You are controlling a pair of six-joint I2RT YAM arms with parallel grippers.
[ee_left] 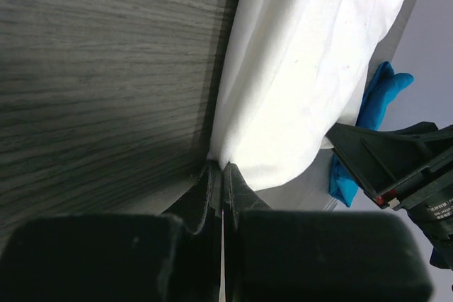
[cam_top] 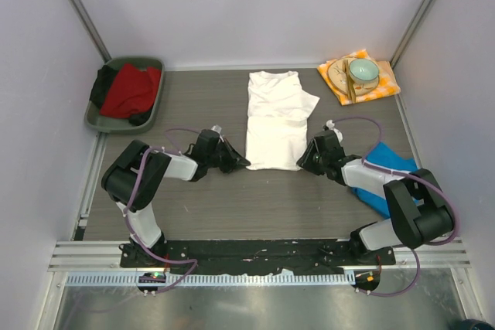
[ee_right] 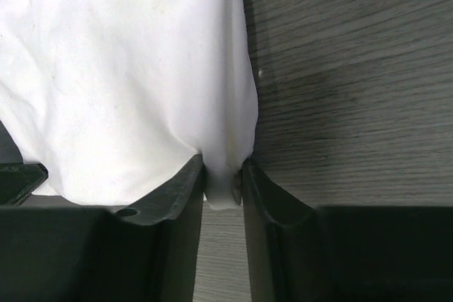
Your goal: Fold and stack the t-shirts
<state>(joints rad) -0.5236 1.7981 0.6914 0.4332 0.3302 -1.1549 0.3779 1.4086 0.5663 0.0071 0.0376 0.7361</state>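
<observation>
The white t-shirt (cam_top: pixel 276 117) lies in the middle of the table, folded lengthwise, plain side up with no print showing. My left gripper (cam_top: pixel 242 164) is shut on its near left corner (ee_left: pixel 221 152). My right gripper (cam_top: pixel 303 161) is closing on its near right corner (ee_right: pixel 225 175). The white cloth shows in both wrist views (ee_left: pixel 304 68) (ee_right: pixel 120 76). The bright blue t-shirt (cam_top: pixel 387 171) lies crumpled at the right under my right arm, and shows in the left wrist view (ee_left: pixel 379 100).
A dark green bin (cam_top: pixel 97 117) with red and black cloth stands at the back left. A checked orange napkin (cam_top: pixel 384 86) with a plate and a teal cup (cam_top: pixel 363 72) sits at the back right. Grey walls enclose the table.
</observation>
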